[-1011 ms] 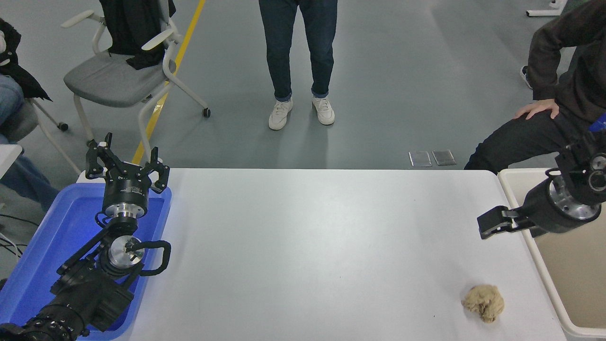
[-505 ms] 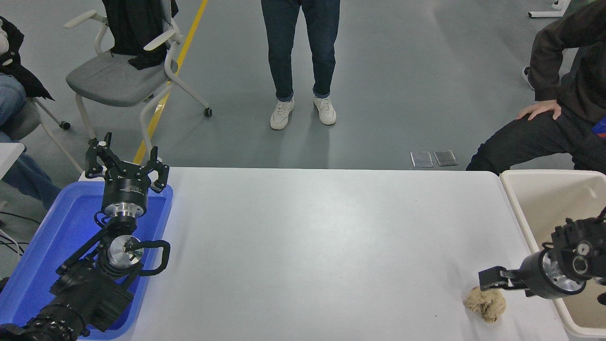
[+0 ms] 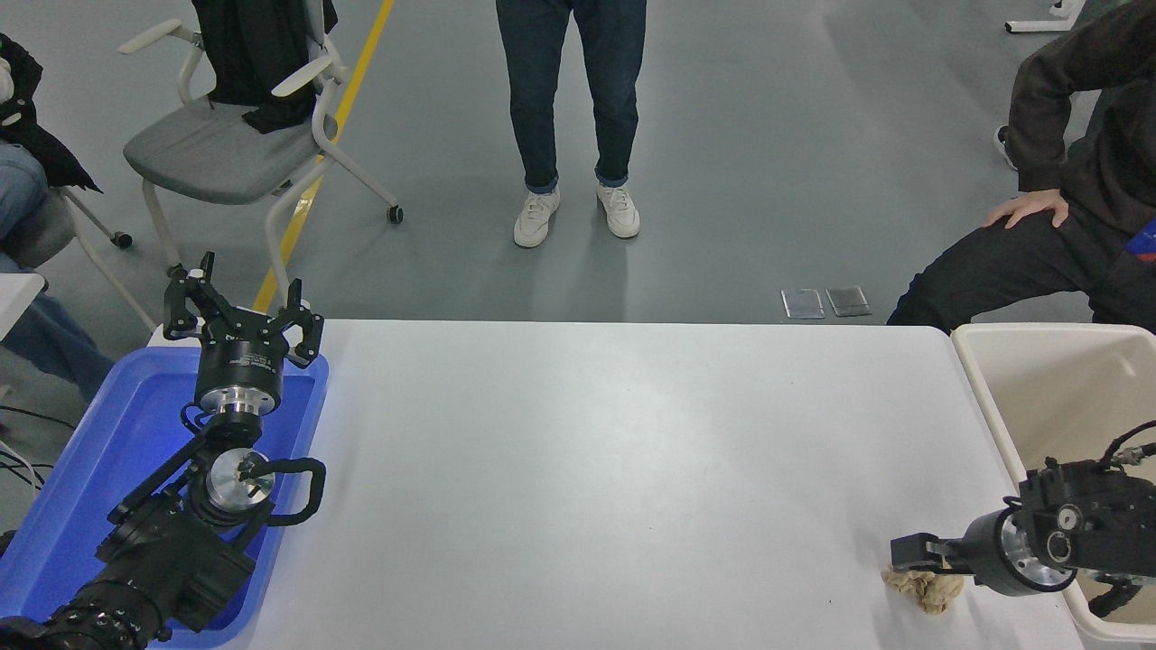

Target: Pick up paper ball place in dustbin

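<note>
Resting near the desk's [image 3: 587, 469] front right corner: the paper ball [image 3: 930, 589], tan, crumpled, lumpy, just beside the dustbin [image 3: 980, 379], which stands against the desk's right edge.

Handling, as judged: light, soft, crushable, not fragile; rough wrinkles should give good grip. It will compress rather than slip, so take hold across its widest middle, fingers on either side, low enough not to pinch off a loose fold.

Right hand [image 3: 914, 552]: lies over the ball's upper edge, reaching in from the right. Whether it is spread or closed cannot be told from this angle; no grasp is confirmed.

Left hand [image 3: 242, 311]: parked above the blue tray [image 3: 81, 487], fingers spread wide, holding nothing.

Change from half a second ago: right hand has dropped lower and slightly leftward, now overlapping the ball's top. Ball unmoved.
</note>
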`<act>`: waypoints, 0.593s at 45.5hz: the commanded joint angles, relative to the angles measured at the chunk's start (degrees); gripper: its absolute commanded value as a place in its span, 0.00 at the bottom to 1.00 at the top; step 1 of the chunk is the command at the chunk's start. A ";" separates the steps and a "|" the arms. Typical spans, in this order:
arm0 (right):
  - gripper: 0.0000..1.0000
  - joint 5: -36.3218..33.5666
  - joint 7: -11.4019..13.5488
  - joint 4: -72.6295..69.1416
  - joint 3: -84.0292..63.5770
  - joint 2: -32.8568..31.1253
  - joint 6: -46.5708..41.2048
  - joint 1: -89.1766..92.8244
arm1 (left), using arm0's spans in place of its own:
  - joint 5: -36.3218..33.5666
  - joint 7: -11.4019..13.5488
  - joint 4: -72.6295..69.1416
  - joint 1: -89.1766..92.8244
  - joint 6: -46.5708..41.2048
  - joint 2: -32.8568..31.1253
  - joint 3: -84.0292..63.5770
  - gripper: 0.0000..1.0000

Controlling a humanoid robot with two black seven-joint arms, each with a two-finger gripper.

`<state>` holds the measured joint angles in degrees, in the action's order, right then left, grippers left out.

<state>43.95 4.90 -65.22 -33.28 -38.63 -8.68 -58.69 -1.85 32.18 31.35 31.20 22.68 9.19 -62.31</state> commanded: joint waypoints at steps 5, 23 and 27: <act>0.10 0.25 -0.24 2.11 1.11 1.45 1.82 2.53 | 0.00 -0.01 0.03 0.00 0.00 0.03 0.00 0.99; 0.00 0.69 -0.51 -5.34 -2.04 -7.33 0.50 -6.33 | -0.09 -0.10 0.03 0.00 0.00 -0.05 0.00 0.99; 0.00 0.61 -0.51 -10.88 -7.49 -11.02 -0.64 -14.67 | -0.09 -0.10 0.03 0.08 0.00 -0.05 0.00 0.99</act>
<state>44.55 4.43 -67.22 -33.88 -42.20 -7.76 -61.05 -1.90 32.12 31.39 31.20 22.67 9.20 -62.31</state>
